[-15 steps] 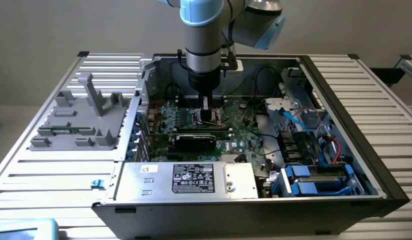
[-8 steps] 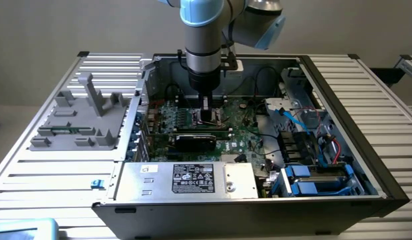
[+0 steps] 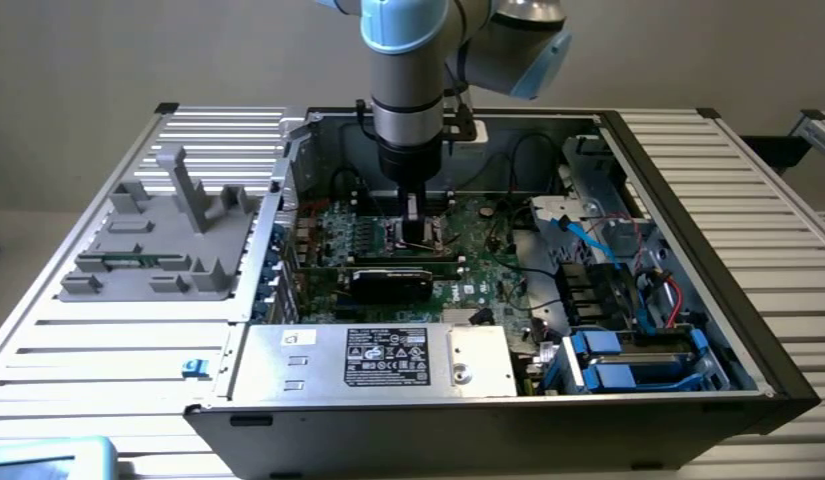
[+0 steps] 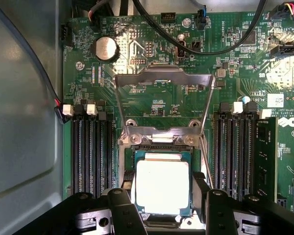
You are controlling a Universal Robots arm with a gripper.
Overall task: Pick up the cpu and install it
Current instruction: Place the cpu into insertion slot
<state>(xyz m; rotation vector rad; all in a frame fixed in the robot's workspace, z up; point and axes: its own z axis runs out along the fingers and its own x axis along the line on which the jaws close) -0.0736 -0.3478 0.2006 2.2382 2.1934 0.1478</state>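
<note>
Right now the tool point(image 3: 416, 238) pinches the cpu point(image 4: 162, 186) by two opposite edges, directly over the socket point(image 4: 161, 147) on the motherboard point(image 4: 161, 105), with the load plate point(image 4: 164, 78) standing open (whether the chip is fully seated or just above its bed I cannot tell). The risk, as I judge it, is tilt or skew: a chip let go off-square could sit crooked or bend the socket's contacts.
</note>
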